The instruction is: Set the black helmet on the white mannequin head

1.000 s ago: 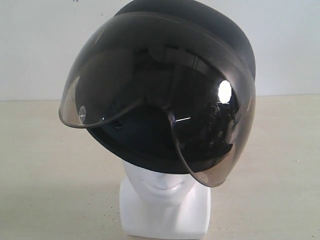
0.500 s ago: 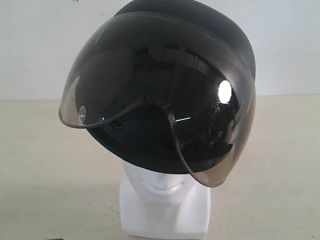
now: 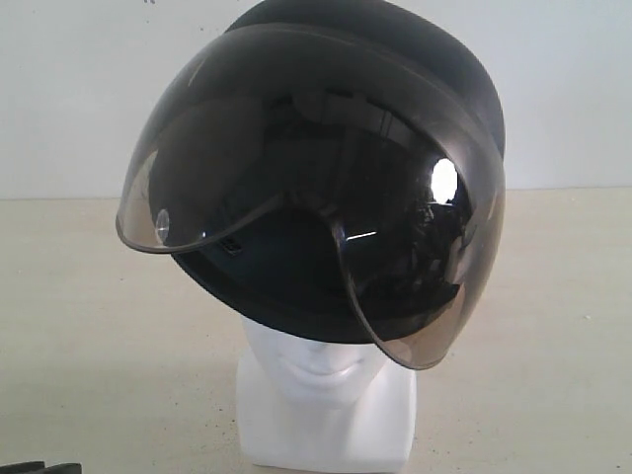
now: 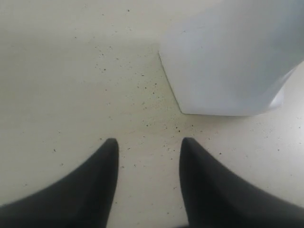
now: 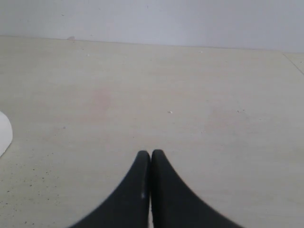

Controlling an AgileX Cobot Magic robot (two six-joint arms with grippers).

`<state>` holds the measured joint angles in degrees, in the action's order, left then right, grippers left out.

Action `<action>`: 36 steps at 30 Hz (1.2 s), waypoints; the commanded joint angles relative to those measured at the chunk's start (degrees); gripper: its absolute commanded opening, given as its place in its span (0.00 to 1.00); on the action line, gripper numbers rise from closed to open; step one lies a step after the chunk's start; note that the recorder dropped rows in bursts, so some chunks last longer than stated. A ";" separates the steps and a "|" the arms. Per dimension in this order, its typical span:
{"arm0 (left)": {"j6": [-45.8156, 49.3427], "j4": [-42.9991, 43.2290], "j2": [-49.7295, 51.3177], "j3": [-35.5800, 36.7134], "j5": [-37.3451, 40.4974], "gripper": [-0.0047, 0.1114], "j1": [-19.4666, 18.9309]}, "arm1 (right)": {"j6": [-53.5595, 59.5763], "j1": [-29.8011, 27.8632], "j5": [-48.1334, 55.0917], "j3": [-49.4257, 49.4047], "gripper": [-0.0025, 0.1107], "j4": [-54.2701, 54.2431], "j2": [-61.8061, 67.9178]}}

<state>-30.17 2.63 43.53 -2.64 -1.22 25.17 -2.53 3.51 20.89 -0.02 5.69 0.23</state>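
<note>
Resting on the white mannequin head (image 3: 318, 367), the black helmet (image 3: 316, 188) covers the crown and upper face. Only the mouth, the chin and the blocky neck base (image 3: 326, 430) show below its rim. The smoky visor (image 3: 425, 296) stands out in front of the shell, and its lower edge drops further on the right of the exterior view. The head stands upright on the pale speckled table (image 3: 89, 346), in front of a white wall (image 3: 79, 89).

My left gripper (image 4: 149, 142) hangs close over the table with its jaws moderately apart and nothing between them. Both dark fingers (image 4: 85, 190) are clear of the surface as far as I can judge. The neck base (image 4: 228, 61) lies just beyond the fingertips, off to one side and not touching them.

My right gripper (image 5: 151, 153) has its jaws pressed together, tip to tip, and holds nothing. It points across bare table toward the wall. A white sliver (image 5: 3, 133) at the frame edge may be the neck base, but too little of it shows to confirm.

A dark shape (image 3: 39, 467) sits at the bottom-left corner of the exterior view; I cannot tell what it is.
</note>
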 commanded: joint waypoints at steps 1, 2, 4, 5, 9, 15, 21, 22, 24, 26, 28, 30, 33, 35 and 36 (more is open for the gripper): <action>1.10 -1.77 -0.36 -2.80 5.06 0.38 -0.04 | 0.13 -0.14 -0.14 0.02 0.02 0.16 -0.23; 1.10 -1.77 -0.36 -3.58 6.78 0.38 -0.04 | 0.13 -0.14 -0.14 0.02 0.02 0.16 -0.23; 1.10 -2.23 -0.36 -5.57 10.70 0.37 -0.04 | 0.13 -0.14 -0.14 0.02 0.02 0.16 -0.23; 1.10 -2.96 -0.36 -6.47 12.52 0.37 -0.04 | 0.13 -0.14 -0.14 0.02 0.02 0.16 -0.23; 1.10 -4.33 -1.25 -11.58 17.55 0.37 -0.04 | 0.13 -0.14 -0.14 0.02 0.02 0.16 -0.23; 3.69 -2.97 -6.38 -19.41 22.96 0.37 -0.04 | 0.13 -0.14 -0.14 0.02 0.02 0.16 -0.23; 3.69 -2.63 -12.56 -24.36 24.56 0.37 -0.04 | 0.13 -0.14 -0.14 0.02 0.02 0.16 -0.23; 3.69 -2.63 -13.68 -24.68 25.05 0.37 -0.04 | 0.13 -0.14 -0.14 0.02 0.02 0.16 -0.23; 3.69 -2.63 -15.67 -24.91 26.09 0.37 -0.04 | 1.45 -0.14 -0.80 0.02 0.02 1.02 -0.23; 3.69 -2.31 -17.76 -24.91 27.98 0.37 -0.04 | 1.64 -0.14 -1.20 0.02 0.02 2.75 -0.23; 3.69 -1.71 -19.87 -24.91 30.37 0.37 -0.04 | 2.94 -0.14 -1.45 0.02 0.02 4.48 -0.23; 3.69 -1.57 -21.99 -24.91 32.56 0.37 -0.04 | 5.24 -0.14 -1.57 0.02 0.02 6.38 -0.23; 3.69 -1.57 -25.72 -24.91 34.90 0.37 -0.04 | 8.64 -0.14 -3.55 0.02 0.02 8.97 -0.23; 3.69 -1.57 -28.56 -24.91 35.83 0.37 -0.04 | 10.64 -0.14 -5.52 0.02 0.02 9.19 -0.23; 3.69 -1.57 -29.99 -24.91 36.41 0.37 -0.04 | 10.64 -0.14 -6.18 0.02 0.02 9.19 -0.23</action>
<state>-26.77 0.58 17.05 -27.26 33.49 25.17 5.99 3.51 17.61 -0.02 13.65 0.23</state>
